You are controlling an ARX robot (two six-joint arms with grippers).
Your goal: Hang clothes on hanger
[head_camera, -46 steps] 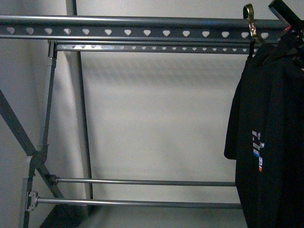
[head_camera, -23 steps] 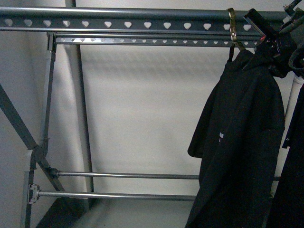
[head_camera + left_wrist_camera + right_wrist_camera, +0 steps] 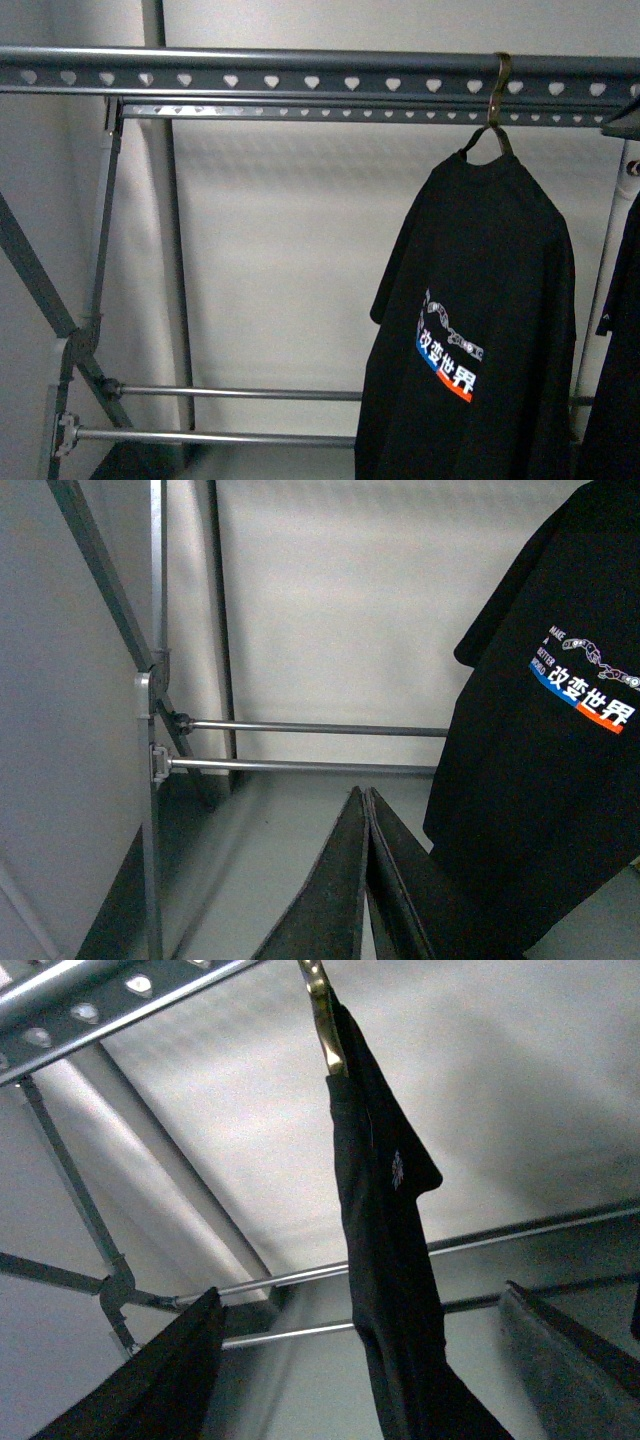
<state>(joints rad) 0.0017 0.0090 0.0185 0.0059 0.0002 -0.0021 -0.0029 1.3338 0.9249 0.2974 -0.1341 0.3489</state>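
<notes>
Left hand (image 3: 365,880): fingers pressed together, empty, low beside the black T-shirt (image 3: 480,330). Right hand (image 3: 370,1370): fingers spread wide, nothing held, shirt hanging edge-on between them. Shirt on a hanger, brass hook (image 3: 497,95) over the top rail (image 3: 250,68) of the rack, near its right end; second dark garment (image 3: 615,330) just beside. Back print reads "MAKE A BETTER WORLD" plus "改变世界" over a blue-orange stripe.
</notes>
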